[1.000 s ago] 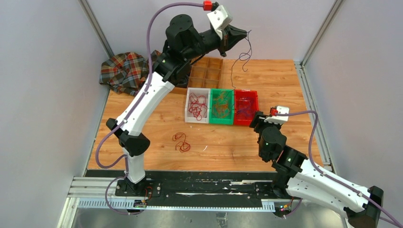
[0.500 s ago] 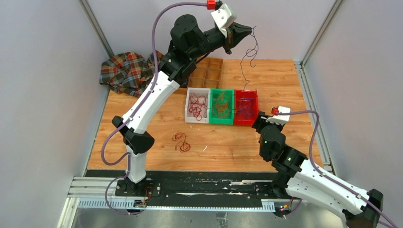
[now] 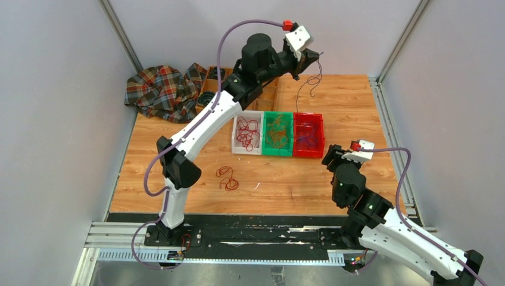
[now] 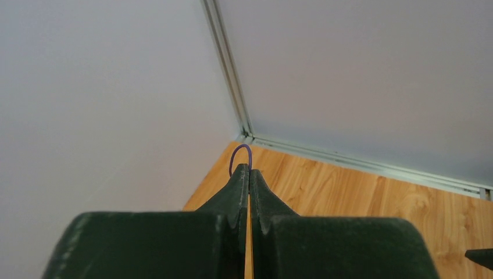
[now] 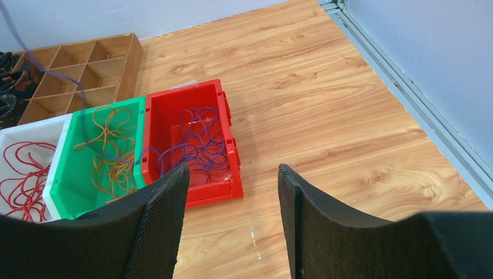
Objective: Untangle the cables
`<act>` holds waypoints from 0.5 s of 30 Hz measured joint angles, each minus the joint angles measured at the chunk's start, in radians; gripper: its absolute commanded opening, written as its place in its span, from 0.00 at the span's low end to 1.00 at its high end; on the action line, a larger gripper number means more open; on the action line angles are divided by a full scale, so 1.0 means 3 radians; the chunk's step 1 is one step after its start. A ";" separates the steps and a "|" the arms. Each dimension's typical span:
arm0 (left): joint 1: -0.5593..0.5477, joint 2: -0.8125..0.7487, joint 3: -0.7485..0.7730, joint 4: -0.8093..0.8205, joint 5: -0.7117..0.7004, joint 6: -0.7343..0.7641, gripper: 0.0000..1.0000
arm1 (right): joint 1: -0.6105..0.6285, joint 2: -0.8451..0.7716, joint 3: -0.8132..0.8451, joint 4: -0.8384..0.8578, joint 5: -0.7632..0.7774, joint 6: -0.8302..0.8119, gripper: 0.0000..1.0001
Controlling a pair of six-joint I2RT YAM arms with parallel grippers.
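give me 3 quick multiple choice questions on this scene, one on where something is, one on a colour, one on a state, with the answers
1. Where does the loose red cable lie?
A. in the wooden tray
B. on the table, in front of the white bin
C. on the plaid cloth

2. What colour are the cables in the green bin?
A. purple
B. red
C. orange

3. How is the left pincer?
A. wide open and empty
B. shut on a purple cable
C. shut on a red cable

Answers:
1 B: the red tangle sits on bare wood, nearer the arm bases than the white bin.
2 C: orange cables lie in that bin in the top and right wrist views.
3 B: the left wrist view shows the fingers pressed together with a purple loop sticking out past the tips.
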 measured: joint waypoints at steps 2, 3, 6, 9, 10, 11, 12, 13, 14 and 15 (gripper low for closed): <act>-0.0019 0.0097 -0.0028 -0.0020 -0.0033 0.0024 0.00 | -0.0005 -0.0039 -0.0009 -0.0033 0.0000 0.0028 0.57; -0.0033 0.0144 -0.0037 -0.0042 -0.0046 0.0038 0.00 | -0.0005 -0.0050 -0.0013 -0.0047 -0.0001 0.0037 0.57; -0.0066 0.0215 -0.0038 -0.0107 -0.0057 0.0064 0.00 | -0.0006 -0.0065 -0.0022 -0.0080 -0.0001 0.0067 0.57; -0.0108 0.0221 0.0009 -0.0215 -0.0056 0.0076 0.00 | -0.0010 -0.0069 -0.0022 -0.0095 -0.0004 0.0083 0.57; -0.0122 0.0220 0.0036 -0.0225 -0.0055 0.0078 0.00 | -0.0015 -0.0069 -0.0022 -0.0102 -0.0013 0.0086 0.57; -0.0134 0.0210 0.0057 -0.0230 -0.0055 0.0083 0.00 | -0.0024 -0.0069 -0.0022 -0.0106 -0.0023 0.0089 0.57; -0.0148 0.0188 0.0061 -0.0235 -0.0055 0.0086 0.00 | -0.0036 -0.0069 -0.0022 -0.0109 -0.0032 0.0093 0.57; -0.0161 0.0160 0.0061 -0.0243 -0.0055 0.0092 0.00 | -0.0047 -0.0070 -0.0022 -0.0116 -0.0042 0.0100 0.57; -0.0175 0.0127 0.0061 -0.0249 -0.0056 0.0099 0.00 | -0.0062 -0.0071 -0.0022 -0.0122 -0.0057 0.0108 0.57; -0.0189 0.0094 0.0061 -0.0254 -0.0058 0.0111 0.00 | -0.0072 -0.0072 -0.0022 -0.0125 -0.0064 0.0114 0.57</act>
